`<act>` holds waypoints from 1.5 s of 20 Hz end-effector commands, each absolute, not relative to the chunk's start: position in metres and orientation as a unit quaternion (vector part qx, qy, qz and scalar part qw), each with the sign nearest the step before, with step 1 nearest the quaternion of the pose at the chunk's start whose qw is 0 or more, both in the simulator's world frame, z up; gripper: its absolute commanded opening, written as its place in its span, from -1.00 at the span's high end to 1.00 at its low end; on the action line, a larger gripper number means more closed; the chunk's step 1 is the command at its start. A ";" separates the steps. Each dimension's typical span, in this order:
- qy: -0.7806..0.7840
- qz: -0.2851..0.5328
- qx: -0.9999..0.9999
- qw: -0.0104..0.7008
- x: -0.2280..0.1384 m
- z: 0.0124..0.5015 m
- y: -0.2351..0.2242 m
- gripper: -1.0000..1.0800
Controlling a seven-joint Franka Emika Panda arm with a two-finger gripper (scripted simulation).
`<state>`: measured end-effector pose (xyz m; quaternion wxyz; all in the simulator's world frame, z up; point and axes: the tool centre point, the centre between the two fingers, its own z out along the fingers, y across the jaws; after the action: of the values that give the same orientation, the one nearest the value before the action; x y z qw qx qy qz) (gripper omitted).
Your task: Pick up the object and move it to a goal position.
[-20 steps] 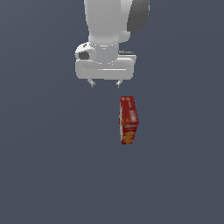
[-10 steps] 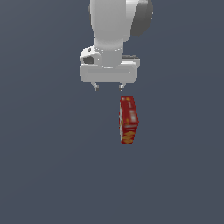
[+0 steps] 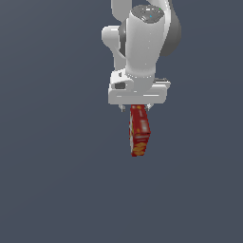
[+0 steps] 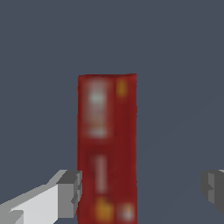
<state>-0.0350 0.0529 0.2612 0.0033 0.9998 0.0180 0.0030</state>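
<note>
The object is a small red box with yellow-orange print and a pale label, standing on its long narrow side on the grey floor. My gripper hangs open right over the box's far end, and that end still shows just below the white hand in the exterior view. In the wrist view the box lies between my two fingertips. One fingertip sits close against its side and the other stands well apart. The gripper holds nothing.
A plain dark grey floor lies under everything. No other object and no goal marker show in either view.
My arm has moved towards the exterior view's right and lower, from beside the box to directly over its far end. The box has not moved.
</note>
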 end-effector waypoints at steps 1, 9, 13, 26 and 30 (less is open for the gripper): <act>0.020 0.002 1.000 0.002 -0.032 0.251 0.067 -0.92; 0.023 0.000 1.000 0.000 -0.030 0.243 0.078 -0.92; 0.023 0.000 1.000 0.000 -0.030 0.235 0.078 -0.92; 0.023 0.000 1.000 0.000 -0.030 0.192 0.080 -0.92; 0.023 0.000 1.000 0.000 -0.030 0.192 0.080 1.00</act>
<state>-0.0300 0.0796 0.1930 0.0000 0.9997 0.0231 0.0001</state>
